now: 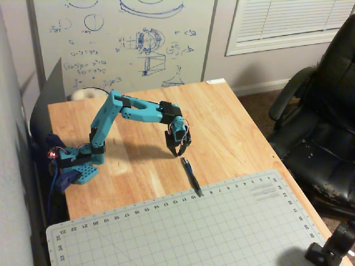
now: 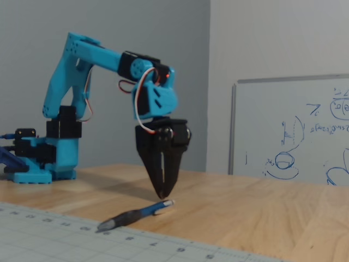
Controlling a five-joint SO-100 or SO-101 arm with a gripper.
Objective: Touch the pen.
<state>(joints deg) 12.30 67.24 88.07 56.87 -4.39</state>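
Note:
A slim dark blue pen (image 1: pixel 191 177) lies on the wooden table (image 1: pixel 233 122), its darker tip reaching onto the edge of the grey cutting mat (image 1: pixel 222 233). In the low fixed view the pen (image 2: pixel 135 214) lies flat with its blue end toward the arm. My gripper (image 1: pixel 178 154) points straight down with its black fingers together, tips just above the pen's upper end. In the low fixed view the gripper (image 2: pixel 162 194) hangs a small gap above the pen's blue end; I cannot tell whether it touches. It holds nothing.
The blue arm's base (image 1: pixel 77 163) is clamped at the table's left edge. A whiteboard (image 1: pixel 127 39) stands behind the table. A black office chair (image 1: pixel 324 127) sits at the right. A dark object (image 1: pixel 333 249) shows at the lower right corner.

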